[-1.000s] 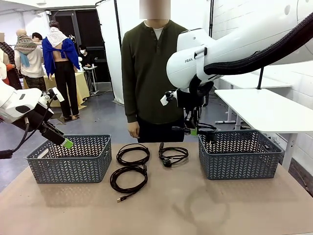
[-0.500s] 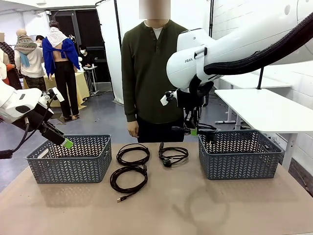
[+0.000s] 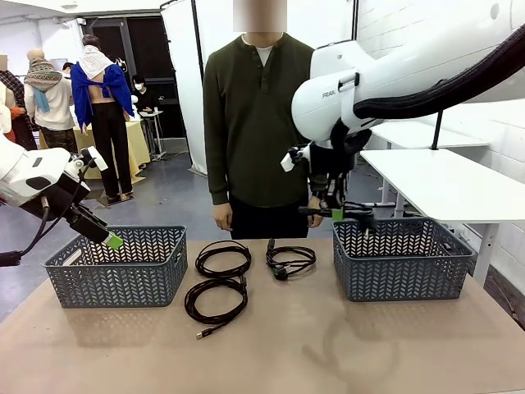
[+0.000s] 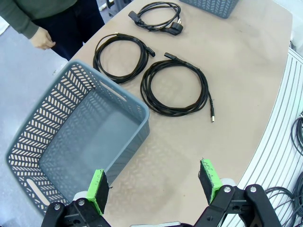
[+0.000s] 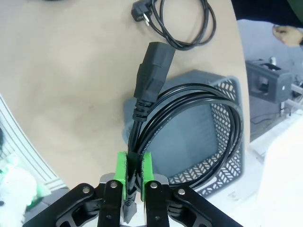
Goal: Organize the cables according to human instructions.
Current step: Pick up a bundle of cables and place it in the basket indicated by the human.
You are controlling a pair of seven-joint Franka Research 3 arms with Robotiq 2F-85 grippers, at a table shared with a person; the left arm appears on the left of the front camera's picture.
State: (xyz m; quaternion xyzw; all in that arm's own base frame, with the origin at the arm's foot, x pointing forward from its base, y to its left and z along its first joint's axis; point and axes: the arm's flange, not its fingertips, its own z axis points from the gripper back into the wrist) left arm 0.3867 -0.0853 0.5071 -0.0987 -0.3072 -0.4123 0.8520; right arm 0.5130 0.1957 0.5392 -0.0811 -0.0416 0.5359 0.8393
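Three black coiled cables lie on the table: one [image 3: 223, 259] at the back, one [image 3: 216, 300] in front of it, one [image 3: 291, 260] to their right. My right gripper [image 3: 336, 215] hangs over the left rim of the right basket [image 3: 402, 263], shut on the fourth cable [image 5: 154, 71], whose loops dangle above that basket [image 5: 208, 170]. My left gripper [image 4: 154, 182] hovers open and empty above the left basket [image 4: 118, 97], with two coils [image 4: 120, 56] [image 4: 175, 87] beyond it. The human [image 3: 254, 123] stands behind the table, arms down.
The left basket [image 3: 119, 271] has nothing in it. A white table [image 3: 459, 185] stands at the far right. Other people are in the background at left. Bare tabletop stretches along the front edge.
My right arm has shifted a little to the right with the held cable, further over the right basket. The left arm and the table's coils have not moved.
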